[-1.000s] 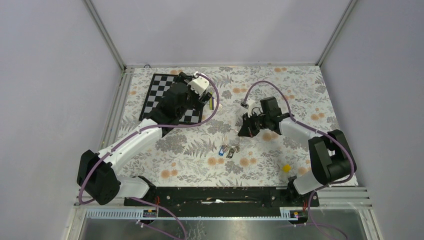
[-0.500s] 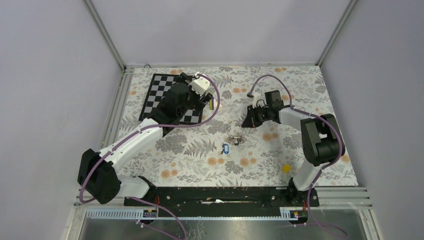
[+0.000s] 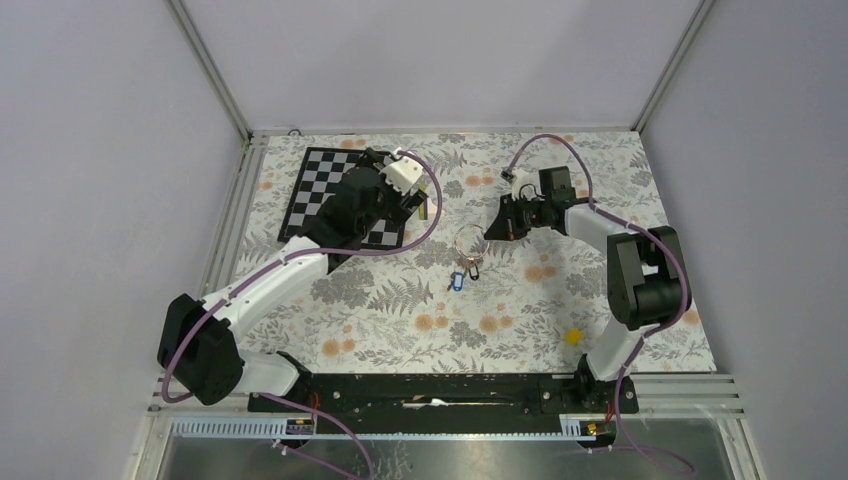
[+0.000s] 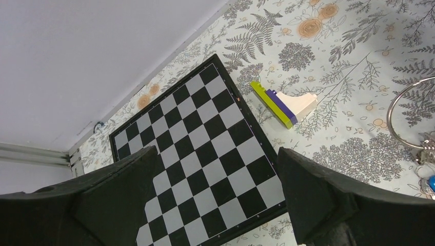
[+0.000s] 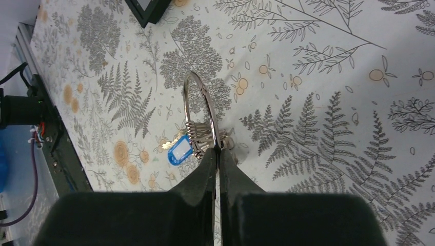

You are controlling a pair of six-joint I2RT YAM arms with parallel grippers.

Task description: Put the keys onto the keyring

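My right gripper (image 3: 500,226) (image 5: 216,151) is shut on the keyring (image 3: 470,240) (image 5: 199,105), a thin silvery ring held on edge above the floral cloth. Its fan of small metal pieces (image 5: 201,135) sits just at my fingertips. The blue-tagged key (image 3: 457,282) (image 5: 179,150) and the black-headed key (image 3: 473,270) hang below the ring. The black key is hidden in the right wrist view. My left gripper (image 3: 378,212) (image 4: 215,195) is open and empty above the checkerboard (image 3: 330,190) (image 4: 205,138). Part of the ring (image 4: 402,110) shows at the right edge of the left wrist view.
A white, purple and green block (image 3: 425,207) (image 4: 284,105) lies just right of the checkerboard. A small yellow block (image 3: 572,337) lies near the right arm's base. Metal rails border the cloth on the left and the near side.
My right gripper has drawn back toward the far side and lifted the keyring. The blue and black keys have moved along with it. The left arm has barely moved.
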